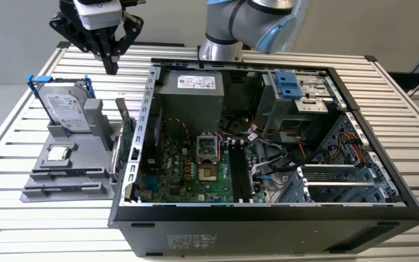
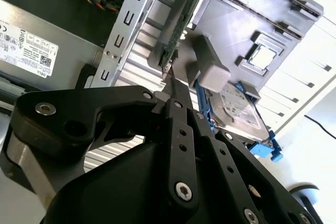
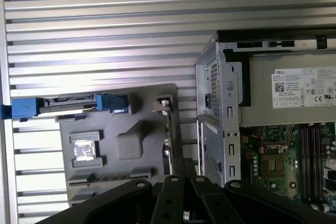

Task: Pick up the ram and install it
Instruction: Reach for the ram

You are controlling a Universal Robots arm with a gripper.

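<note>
The ram (image 1: 127,148) looks to be a thin stick in the long black holders at the front of the grey fixture (image 1: 67,174). Both wrist views show it edge-on as a narrow strip (image 2: 185,17) (image 3: 171,127). My gripper (image 1: 111,64) hangs well above the fixture's far end, its fingers pressed together with nothing between them. In the second wrist view the gripper (image 2: 172,85) lines up with the far end of the green card beside the case. The motherboard's black slots (image 1: 239,173) lie inside the open case.
The fixture also carries a hard drive in a blue frame (image 1: 65,109) and a small square chip (image 1: 57,154). The open computer case (image 1: 268,218) fills the exterior view's right, with a power supply (image 1: 191,90), loose cables (image 1: 282,158) and a metal side wall (image 1: 142,131) close to the green card.
</note>
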